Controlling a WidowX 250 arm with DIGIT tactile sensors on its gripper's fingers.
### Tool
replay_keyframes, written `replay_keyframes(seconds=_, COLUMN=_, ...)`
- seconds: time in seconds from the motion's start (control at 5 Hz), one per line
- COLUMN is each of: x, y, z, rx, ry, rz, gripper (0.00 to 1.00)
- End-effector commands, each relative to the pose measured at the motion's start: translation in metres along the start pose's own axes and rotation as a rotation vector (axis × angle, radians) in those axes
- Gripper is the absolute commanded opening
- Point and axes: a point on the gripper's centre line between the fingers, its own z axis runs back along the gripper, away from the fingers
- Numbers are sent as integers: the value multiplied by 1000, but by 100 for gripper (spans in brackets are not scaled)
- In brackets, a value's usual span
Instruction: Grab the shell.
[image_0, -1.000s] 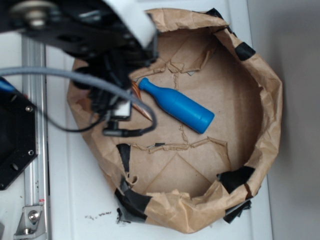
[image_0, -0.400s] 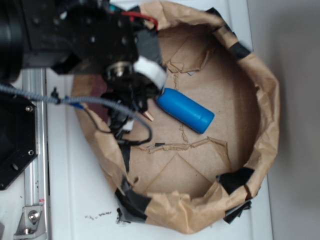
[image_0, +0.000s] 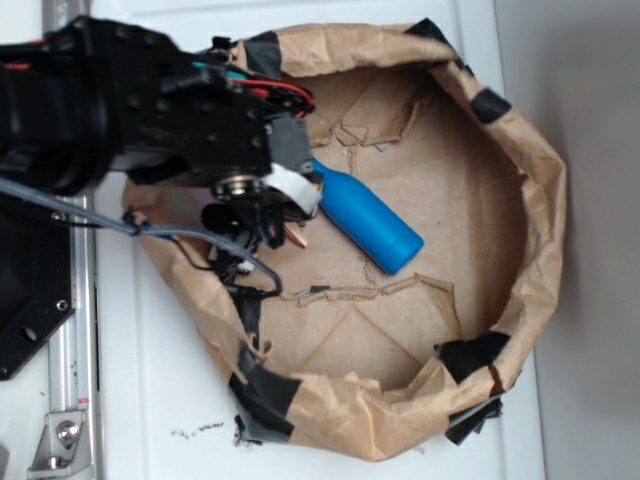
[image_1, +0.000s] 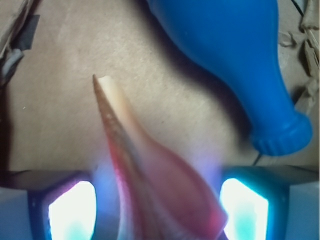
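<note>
Fingers (image_1: 70, 210) glowing at the lower corners of the wrist view, one either side of the shell (image_1: 150, 175), wide end lodged between them, long point aimed forward over the brown paper. Spread on both flanks, with a blurred margin at each side of the shell; whether pads actually press on it, cannot tell. Gripper (image_0: 285, 232) low inside the paper bag (image_0: 540, 200), at its left side, arm coming in over the crumpled rim. Only the shell's orange-brown tip (image_0: 297, 238) visible from the exterior view, poking out under the black wrist housing.

Blue bottle (image_1: 235, 65) lying on its side just beside the shell, neck and ribbed cap close to the right finger, body slanting away across the bag floor. Probably the reason for so tight an approach: shell tucked close to the bottle neck, little room to straddle one without nudging the other. Touching or merely near the finger, not clear.

Shell aligned lengthwise with the gripper axis, knobby end inward, so the closing direction crosses its fat part, a sensible place for a glossy tapered thing likely to squirt forward if pinched nearer the point.

Judged stage: at or just short of the squeeze. Still needed: firm closure confirmed, then a lift clear of bottle and bag wall. Main risk: slip along the taper, or the bottle dragged along.
</note>
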Motion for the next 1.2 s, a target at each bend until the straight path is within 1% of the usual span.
replay_keyframes(seconds=0.0, x=-1, y=12, z=-11, rx=52, ry=-2, rz=61, gripper=0)
replay_keyframes(seconds=0.2, x=0, y=12, z=-4, rx=87, ry=-9, rz=52, gripper=0)
replay_keyframes(seconds=0.4, x=2, y=18, z=23, rx=124, ry=-39, rz=63, gripper=0)
replay_keyframes(seconds=0.6, x=15, y=19, z=72, rx=134, ry=-159, rz=120, gripper=0)
replay_keyframes(seconds=0.8, x=33, y=11, z=124, rx=66, ry=-257, rz=224, gripper=0)
replay_keyframes(seconds=1.0, x=46, y=3, z=151, rx=32, ry=-274, rz=284, gripper=0)
